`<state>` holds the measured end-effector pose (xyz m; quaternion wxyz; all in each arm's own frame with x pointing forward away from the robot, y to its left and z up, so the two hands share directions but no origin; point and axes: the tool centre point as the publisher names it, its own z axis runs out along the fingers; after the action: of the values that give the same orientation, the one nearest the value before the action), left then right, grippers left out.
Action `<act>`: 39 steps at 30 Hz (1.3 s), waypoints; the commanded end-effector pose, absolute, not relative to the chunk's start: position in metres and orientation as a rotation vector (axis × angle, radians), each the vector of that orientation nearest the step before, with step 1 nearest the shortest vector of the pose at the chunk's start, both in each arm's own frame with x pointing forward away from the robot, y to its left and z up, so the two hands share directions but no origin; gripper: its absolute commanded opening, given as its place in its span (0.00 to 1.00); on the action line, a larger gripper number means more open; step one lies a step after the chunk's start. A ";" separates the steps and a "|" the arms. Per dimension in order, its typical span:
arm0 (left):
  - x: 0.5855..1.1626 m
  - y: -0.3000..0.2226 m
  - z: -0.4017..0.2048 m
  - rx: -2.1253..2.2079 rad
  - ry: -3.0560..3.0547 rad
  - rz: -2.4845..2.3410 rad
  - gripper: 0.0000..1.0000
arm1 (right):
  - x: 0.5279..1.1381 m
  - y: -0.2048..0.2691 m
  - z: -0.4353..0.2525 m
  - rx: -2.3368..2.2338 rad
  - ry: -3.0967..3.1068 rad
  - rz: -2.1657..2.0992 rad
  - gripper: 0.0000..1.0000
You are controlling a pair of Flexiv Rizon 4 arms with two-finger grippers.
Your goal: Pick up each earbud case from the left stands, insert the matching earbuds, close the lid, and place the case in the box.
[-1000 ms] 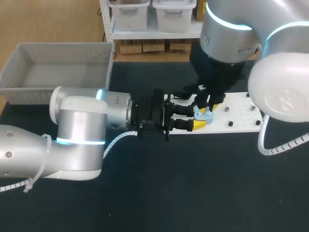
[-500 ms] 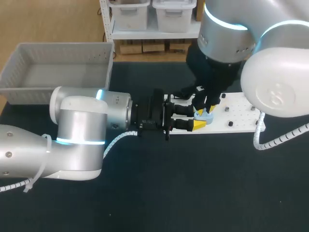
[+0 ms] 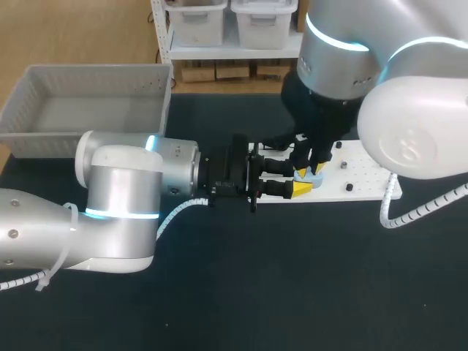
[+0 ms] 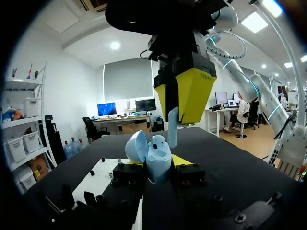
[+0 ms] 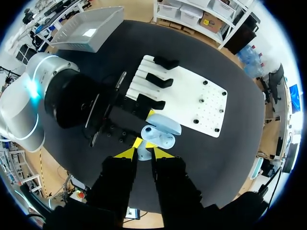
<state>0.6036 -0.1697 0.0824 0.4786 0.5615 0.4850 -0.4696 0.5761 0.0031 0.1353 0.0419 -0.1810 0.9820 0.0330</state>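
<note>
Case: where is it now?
Head view, just right of centre: the case, lid open, is held in the left gripper over the left end of the white board, right gripper just above.

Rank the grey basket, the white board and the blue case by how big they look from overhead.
1. Grey basket: largest.
2. White board: clearly smaller, and partly covered.
3. Blue case: by far the smallest.

The left arm [image 3: 117, 197] and right arm [image 3: 409, 139] are rounded silver-white shells, each with a glowing cyan ring and a white spiral-wrapped cable. Small dark screws dot the left shell. Both wrists are black, as are the left gripper [image 3: 298, 181] and right gripper [image 3: 311, 170], which have yellow tips.
</note>
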 end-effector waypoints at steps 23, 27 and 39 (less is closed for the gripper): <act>0.602 -0.169 0.081 1.364 1.182 -1.139 0.00 | 0.589 0.002 0.128 -0.545 3.004 0.089 0.00; 0.602 -0.169 0.081 1.364 1.182 -1.139 0.00 | 0.590 0.002 0.126 -0.547 3.006 0.086 0.00; 0.602 -0.169 0.081 1.364 1.182 -1.139 0.00 | 0.593 0.002 0.121 -0.550 3.017 0.085 0.00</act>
<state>0.6036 -0.1697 0.0823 0.4785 0.5615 0.4850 -0.4696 0.5907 0.0022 0.1223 0.0385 -0.1789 0.9827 0.0273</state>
